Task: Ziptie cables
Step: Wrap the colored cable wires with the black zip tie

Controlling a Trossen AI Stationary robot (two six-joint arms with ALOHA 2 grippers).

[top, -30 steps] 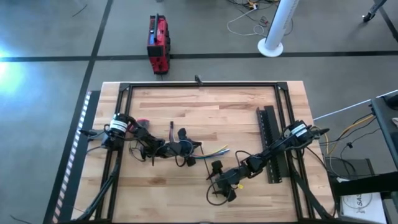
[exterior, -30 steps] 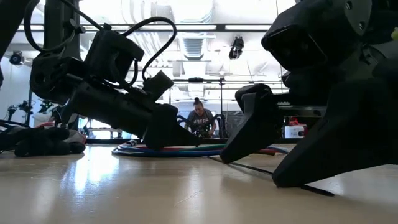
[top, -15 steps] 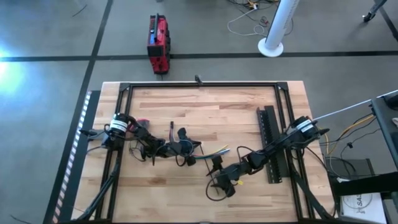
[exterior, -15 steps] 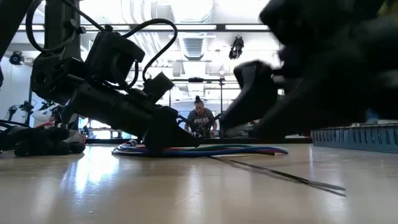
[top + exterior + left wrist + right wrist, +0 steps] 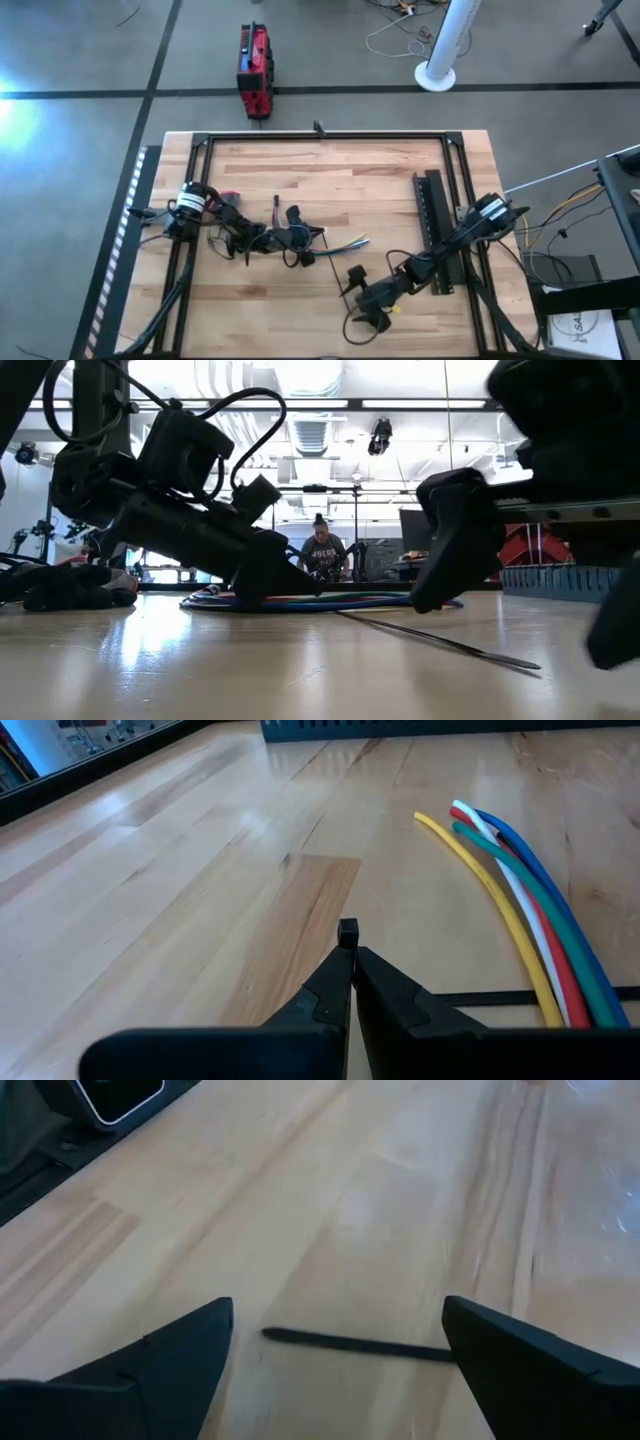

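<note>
From above, the cables [image 5: 345, 243] lie mid-worktop [image 5: 380, 180], the left claw [image 5: 305, 247] pressed together just beside them. In the right wrist view, the right claw [image 5: 335, 1345], spread wide, straddles the ziptie [image 5: 355, 1344]. Thin, springy and flat against the wood, it probably wants pinching near 1 end.

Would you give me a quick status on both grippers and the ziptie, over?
Left gripper shut, resting beside the cables. Right gripper open, fingers either side of the ziptie, which lies flat on the table. Nothing in the way.
</note>
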